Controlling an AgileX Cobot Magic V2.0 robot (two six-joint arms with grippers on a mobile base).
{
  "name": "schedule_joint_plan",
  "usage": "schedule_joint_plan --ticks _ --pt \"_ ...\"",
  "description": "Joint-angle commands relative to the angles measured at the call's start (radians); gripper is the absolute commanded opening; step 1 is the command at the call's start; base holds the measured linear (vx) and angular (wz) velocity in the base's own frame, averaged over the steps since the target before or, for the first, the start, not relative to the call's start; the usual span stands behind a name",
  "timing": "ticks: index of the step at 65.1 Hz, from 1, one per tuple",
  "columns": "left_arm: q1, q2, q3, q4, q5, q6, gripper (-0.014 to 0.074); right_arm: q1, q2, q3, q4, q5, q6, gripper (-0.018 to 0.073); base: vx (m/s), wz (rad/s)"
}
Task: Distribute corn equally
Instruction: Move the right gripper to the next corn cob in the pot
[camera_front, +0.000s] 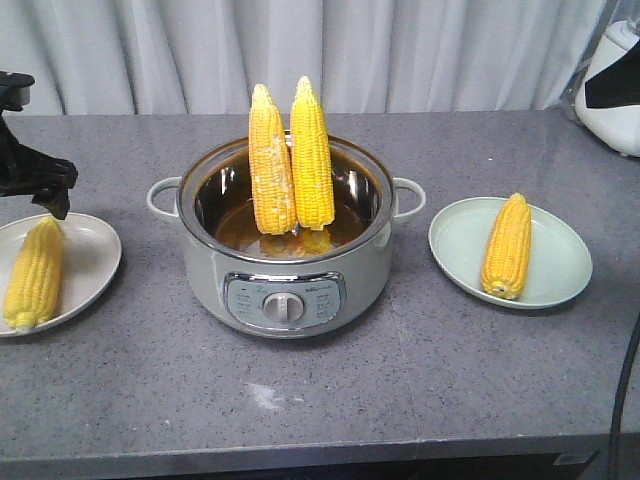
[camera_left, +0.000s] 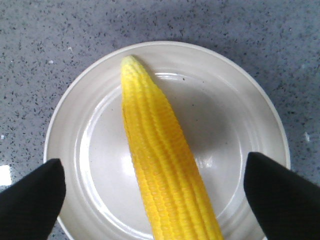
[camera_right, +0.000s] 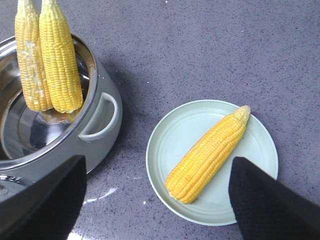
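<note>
Grey counter (camera_front: 320, 400); four cobs (camera_front: 271, 165) (camera_front: 311, 155) (camera_front: 33, 273) (camera_front: 507, 246); two plates (camera_front: 92, 250) (camera_front: 455, 240)

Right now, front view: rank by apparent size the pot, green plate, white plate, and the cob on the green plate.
1. pot: largest.
2. green plate and white plate: look alike; the white one is cut off by the frame edge, so not ranked against each other.
3. cob on the green plate: smallest.

A pale cob (camera_front: 271, 165) and a brighter cob (camera_front: 311, 155) stand upright in the pot (camera_front: 205, 265), touching side by side, tips up (the pale one has whitish patches). A third cob (camera_front: 34, 272) lies flat on the white plate (camera_front: 95, 250) at left. A fourth cob (camera_front: 507, 245) lies flat on the green plate (camera_front: 555, 262) at right.
</note>
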Motion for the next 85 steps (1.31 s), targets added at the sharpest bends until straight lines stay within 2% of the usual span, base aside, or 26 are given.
schedule_joint_plan --ticks 1,26,55,62,74,85 --pt "0.001 -0.066 -0.027 -0.003 -0.052 0.000 0.0689 0.002 -0.032 -0.023 0.038 -0.044 -0.011 0.0562 0.00 0.00" --pt "0.001 -0.198 -0.027 -0.049 -0.124 0.000 0.0647 0.002 -0.032 -0.023 0.038 -0.043 -0.011 0.0562 0.00 0.00" --pt "0.001 -0.462 -0.020 -0.078 -0.155 0.000 0.0619 0.002 -0.032 -0.023 0.037 -0.045 -0.011 0.0562 0.00 0.00" --pt "0.000 -0.538 0.029 -0.091 -0.180 0.000 0.0605 0.002 -0.032 -0.023 0.037 -0.045 -0.011 0.0562 0.00 0.00" --pt "-0.001 -0.694 0.197 -0.091 -0.243 0.000 0.0599 0.002 -0.032 -0.023 0.037 -0.045 -0.011 0.0562 0.00 0.00" --pt "-0.001 -0.809 0.323 -0.105 -0.336 0.000 0.0591 0.002 -0.032 -0.023 0.037 -0.045 -0.011 0.0562 0.00 0.00"
